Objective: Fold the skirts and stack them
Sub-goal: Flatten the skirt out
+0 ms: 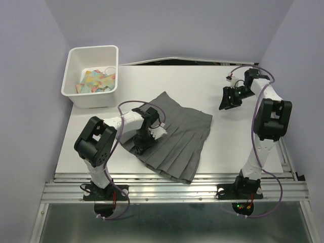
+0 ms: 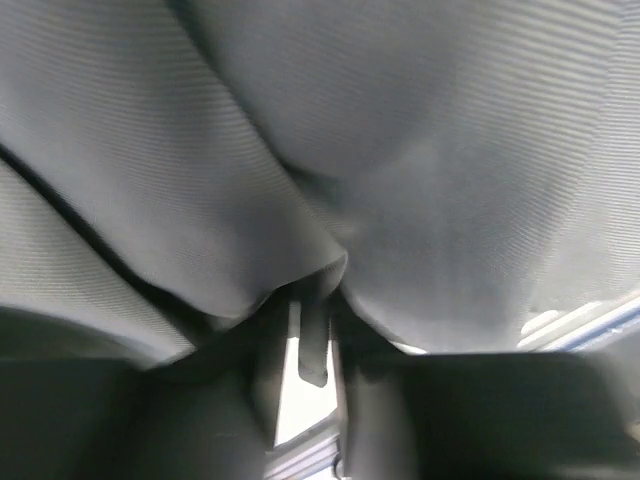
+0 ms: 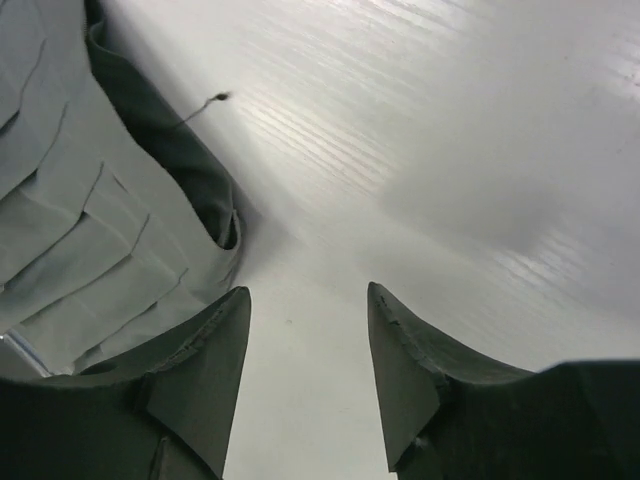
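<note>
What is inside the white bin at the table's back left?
Small colourful flat pieces, orange, yellow and teal, lie on the floor of the white bin. Its near wall hides the front strip of that floor.

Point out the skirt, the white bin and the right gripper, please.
skirt (image 1: pixel 177 142): top view, pleated middle of the cloth.
white bin (image 1: pixel 91 100): top view, near outer wall.
right gripper (image 3: pixel 308 297): right wrist view, midway between its open fingertips.
</note>
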